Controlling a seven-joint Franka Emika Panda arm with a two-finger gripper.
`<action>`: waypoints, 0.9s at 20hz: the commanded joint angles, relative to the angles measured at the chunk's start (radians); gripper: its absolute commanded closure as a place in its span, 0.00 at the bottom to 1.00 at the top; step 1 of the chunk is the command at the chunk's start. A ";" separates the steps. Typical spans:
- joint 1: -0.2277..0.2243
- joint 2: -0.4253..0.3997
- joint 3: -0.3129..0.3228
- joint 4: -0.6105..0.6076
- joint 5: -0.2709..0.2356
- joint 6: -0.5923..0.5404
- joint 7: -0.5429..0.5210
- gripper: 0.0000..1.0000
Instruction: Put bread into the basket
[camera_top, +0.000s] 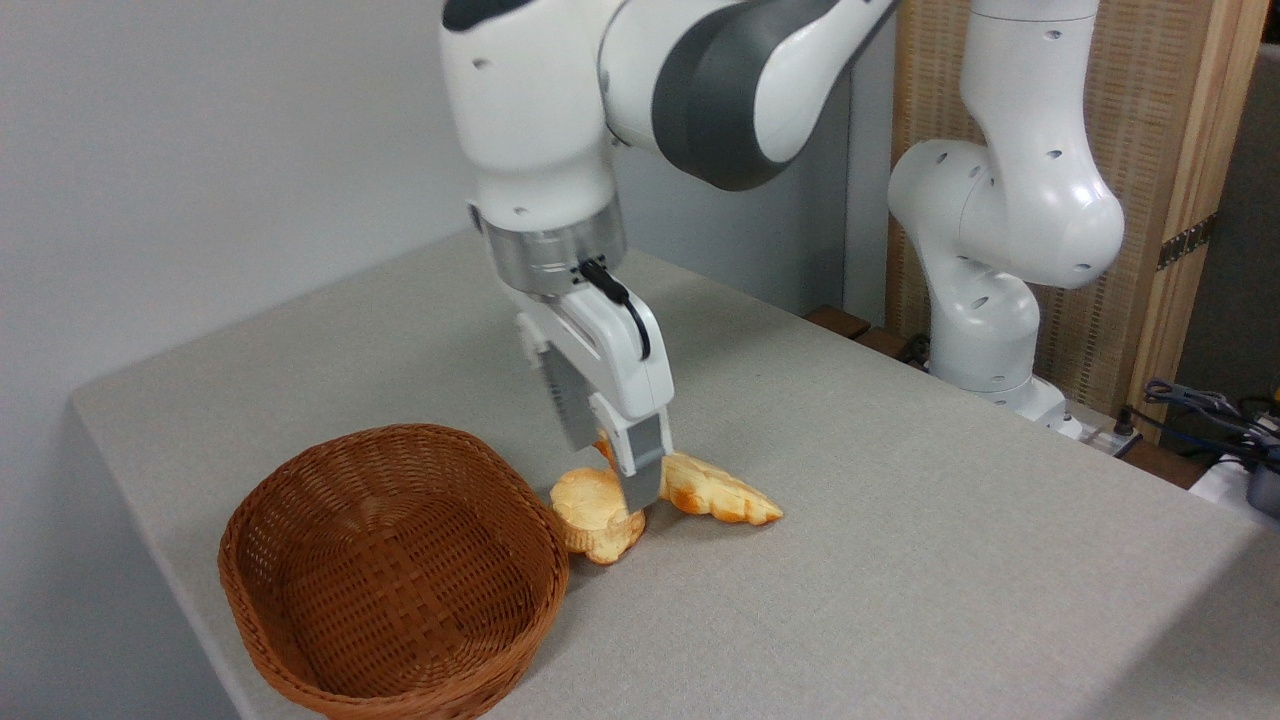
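Observation:
The bread (722, 494), a glossy golden braided loaf, lies on the grey table just right of the basket (300, 500). The basket is reddish-brown wicker and holds nothing. My gripper (622, 480) is still above the loaf's left part. Its near finger (643, 470) stands in front of the crust and stops well above the table. The far finger shows to the left of the near one. The jaws look spread, with a bit of orange crust showing between them. The loaf rests on the table.
A paler round bun (592, 520) lies between the gripper and the basket rim, touching or nearly touching the rim. The table's front-left edge (150, 560) runs close by the basket. The arm's white base (985, 330) stands at the back right, beside cables (1200, 405).

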 joint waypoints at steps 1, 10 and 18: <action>-0.008 -0.095 0.012 -0.110 0.012 -0.059 0.255 0.00; -0.014 -0.080 0.009 -0.158 0.090 -0.059 0.411 0.00; -0.056 -0.029 0.002 -0.170 0.090 0.002 0.391 0.00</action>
